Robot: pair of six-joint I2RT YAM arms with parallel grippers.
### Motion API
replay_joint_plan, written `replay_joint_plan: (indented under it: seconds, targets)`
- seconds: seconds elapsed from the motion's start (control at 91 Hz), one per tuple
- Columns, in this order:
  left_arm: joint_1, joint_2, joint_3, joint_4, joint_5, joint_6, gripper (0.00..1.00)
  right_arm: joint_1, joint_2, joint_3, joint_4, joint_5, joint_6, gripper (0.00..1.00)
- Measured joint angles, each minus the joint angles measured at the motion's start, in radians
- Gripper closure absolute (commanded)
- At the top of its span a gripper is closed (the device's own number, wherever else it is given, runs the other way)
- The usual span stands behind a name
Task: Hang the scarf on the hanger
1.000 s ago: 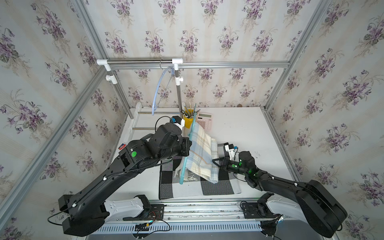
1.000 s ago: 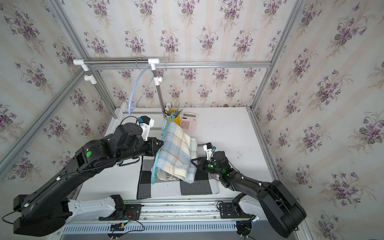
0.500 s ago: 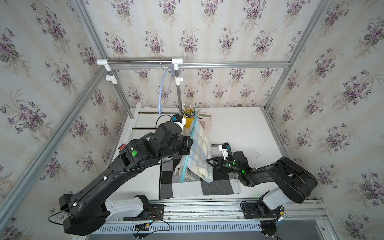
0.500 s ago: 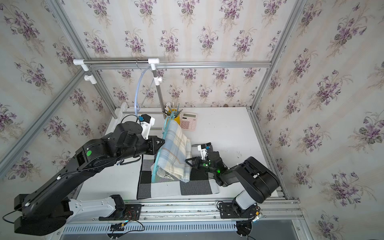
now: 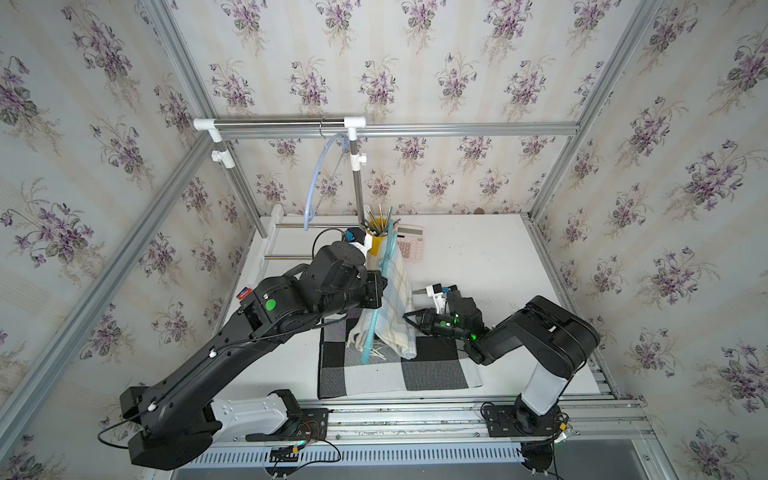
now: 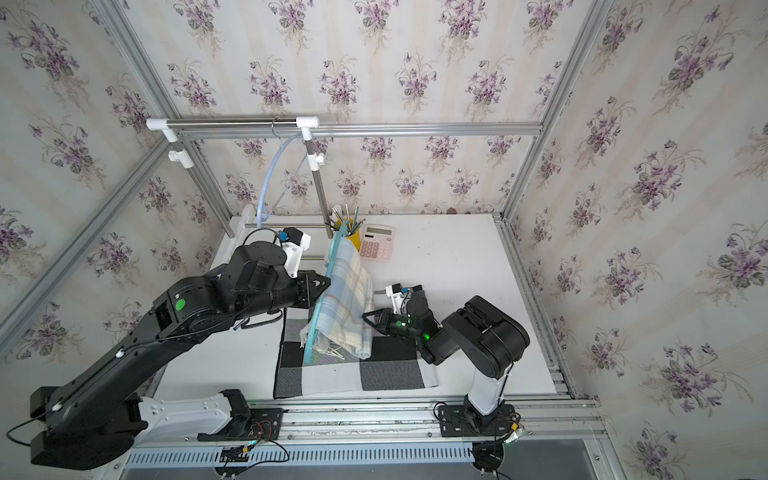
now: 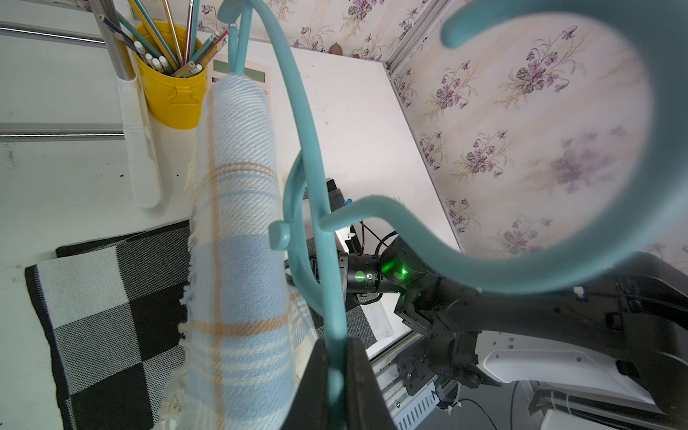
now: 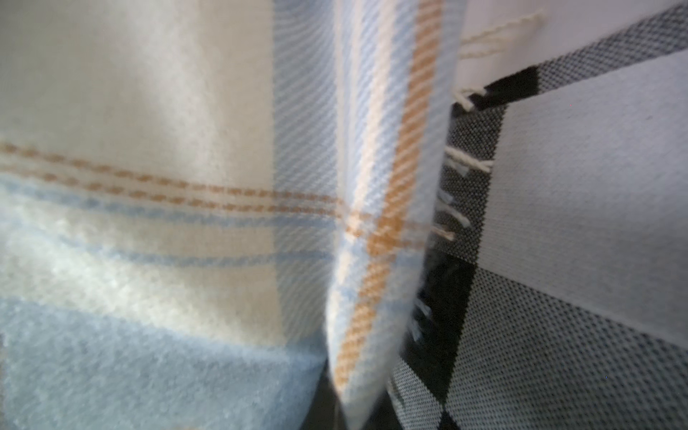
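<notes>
The left claw [image 7: 337,372] was clamped on the thin shaft of the teal hanger [image 7: 298,123], holding it upright above the checked mat [image 5: 432,370] on the desk [image 5: 478,257]. The plaid scarf [image 7: 238,223] lay draped over the hanger's bar just beyond that claw's tips. Its folds hung down both sides, and the fringe touched the mat below.

The right claw [image 6: 368,318] was closed, its tip pressed into the scarf's side opposite the left claw. Its wrist view was filled with cloth, and a fold ran in towards the jaws. Whether it pinched that fold could not be told.

The step in hand looked like settling the drape, with the task near its end. The next move would probably call for the right claw to back straight away from the cloth without dragging it off the bar. Meanwhile the left claw would need to hold the hanger level, since the bunched scarf could slide towards the lower end.
</notes>
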Motion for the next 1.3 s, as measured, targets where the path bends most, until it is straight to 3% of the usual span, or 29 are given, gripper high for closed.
replay_joint_plan:
  seconds: [0.22,0.472,0.571,0.824,0.967,1.297]
  targets:
    - [0.0,0.0,0.0,0.014,0.0,-0.006,1.0,0.023,0.041,0.075,-0.026,0.029,-0.019,1.0]
    - [0.007,0.0,0.005,0.021,0.0,-0.008,1.0,0.045,0.053,0.134,-0.096,0.058,-0.076,0.58]
    - [0.013,-0.001,0.005,0.029,0.001,-0.008,1.0,0.056,0.032,0.151,-0.165,0.073,-0.124,0.49]
    - [0.041,-0.006,0.025,0.021,0.014,-0.003,1.0,0.071,-0.082,0.183,-0.383,0.157,-0.272,0.38]
    - [0.068,-0.04,0.027,0.011,0.021,0.004,1.0,0.072,-0.255,0.134,-0.467,0.193,-0.383,0.28]
    - [0.188,-0.197,-0.016,-0.137,0.059,0.035,1.0,0.072,-0.547,0.116,-0.637,0.285,-0.529,0.28]
